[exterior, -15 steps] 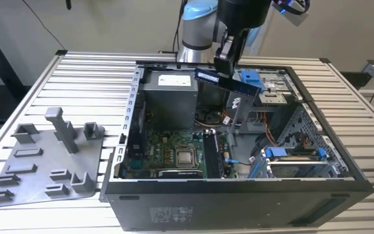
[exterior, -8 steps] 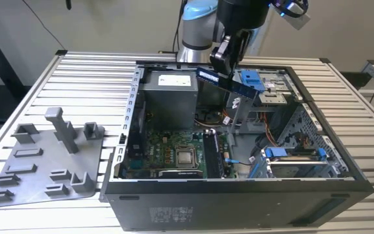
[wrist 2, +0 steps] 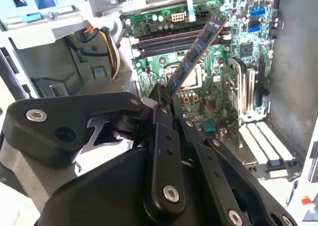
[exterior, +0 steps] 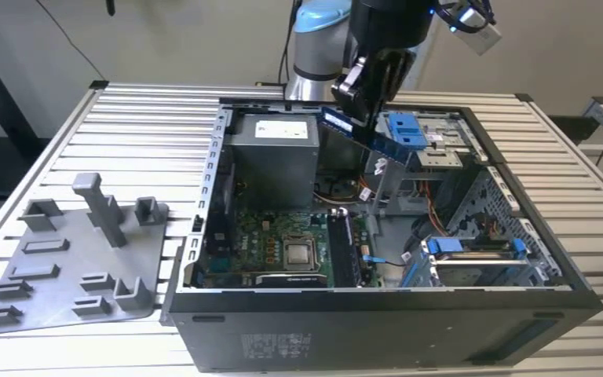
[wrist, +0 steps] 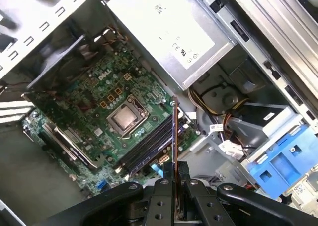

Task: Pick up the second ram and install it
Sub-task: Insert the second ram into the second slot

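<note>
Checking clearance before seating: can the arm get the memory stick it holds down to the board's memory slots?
Probably yes. The tool grips the memory stick above the open case, and the memory slots lie uncovered below it; the cables sit off to one side.

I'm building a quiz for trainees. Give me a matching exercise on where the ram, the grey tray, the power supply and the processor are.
1. ram
2. tray
3. power supply
4. processor

A. on the table, beside the case
B. on the motherboard
C. in the end effector, above the case
D. in a corner of the case

Pairs: 1-C, 2-A, 3-D, 4-B
</note>
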Controlling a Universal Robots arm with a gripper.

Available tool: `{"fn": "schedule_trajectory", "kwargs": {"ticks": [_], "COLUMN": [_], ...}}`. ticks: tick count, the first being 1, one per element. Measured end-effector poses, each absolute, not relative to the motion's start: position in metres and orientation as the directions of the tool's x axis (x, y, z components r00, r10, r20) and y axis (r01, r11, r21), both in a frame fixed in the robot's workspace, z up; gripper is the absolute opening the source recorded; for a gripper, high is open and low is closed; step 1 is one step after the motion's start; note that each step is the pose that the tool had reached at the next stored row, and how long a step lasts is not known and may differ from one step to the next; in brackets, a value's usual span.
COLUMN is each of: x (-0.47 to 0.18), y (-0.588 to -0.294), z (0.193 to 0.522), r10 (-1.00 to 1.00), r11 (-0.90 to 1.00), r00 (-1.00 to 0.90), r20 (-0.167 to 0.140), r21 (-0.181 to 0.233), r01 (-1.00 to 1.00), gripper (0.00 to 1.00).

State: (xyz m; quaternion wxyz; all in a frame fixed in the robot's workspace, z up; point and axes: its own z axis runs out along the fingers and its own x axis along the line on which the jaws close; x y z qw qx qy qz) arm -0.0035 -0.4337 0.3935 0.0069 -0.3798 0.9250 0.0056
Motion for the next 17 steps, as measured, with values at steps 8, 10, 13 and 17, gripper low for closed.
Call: {"fn": "schedule_trajectory", "kwargs": {"ticks": [8,10,13,17], "x": [-0.0035,-0.0035,-0.0035,-0.0035], "y": [-0.4337,-0.4337,-0.4337,-0.4337], "z": [0.392,0.3916,0.391,0.3902], "r10": [-0.602,-0.576,-0.536,-0.48], "r11": [0.799,0.817,0.844,0.877], "r00": [-0.799,-0.817,-0.844,-0.877], "r20": [-0.017,-0.017,-0.017,-0.017], "r21": [0.005,0.005,0.005,0.005], "r01": [-0.602,-0.576,-0.536,-0.48], "gripper": [0.15,0.15,0.15,0.15]}}
